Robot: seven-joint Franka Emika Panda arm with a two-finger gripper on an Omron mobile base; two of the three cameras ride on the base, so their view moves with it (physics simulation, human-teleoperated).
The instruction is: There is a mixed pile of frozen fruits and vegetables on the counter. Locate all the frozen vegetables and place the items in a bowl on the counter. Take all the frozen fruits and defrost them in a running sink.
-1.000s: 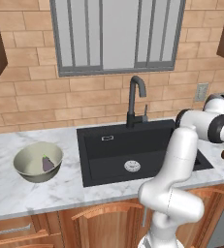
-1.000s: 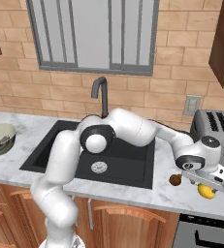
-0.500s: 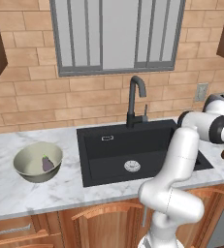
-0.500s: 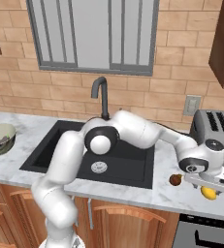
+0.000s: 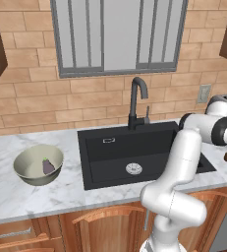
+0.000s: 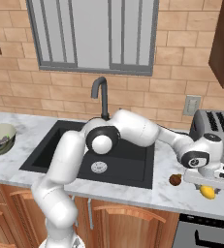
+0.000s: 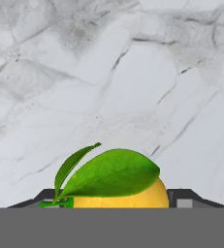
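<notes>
A simulated kitchen with a brick wall, a window, and a white marble counter over wooden cabinets. A large black sink sits in the middle of the counter, with a round steel drain and a tall black curved tap behind it.

On the counter left of the sink stands a wide, pale grey-green bowl. Inside it lies a dull purple-grey lump with a darker top.

The white robot arm reaches over the sink's right edge and down to the counter on the right, near a silver toaster that stands against the wall. In the right base view, the end effector hangs low over the counter, right above a round yellow-orange piece that pokes out beneath it. Just left of that piece, a dark red-brown ball rests on the marble, close to the sink's right edge and apart from the end effector.

In the hand view, the yellow-orange piece lies between the two dark fingertips, with broad green leaves spread over its top and marble counter beyond it. The fingertips stand on either side of the piece; whether they press on it or are merely close cannot be told.
</notes>
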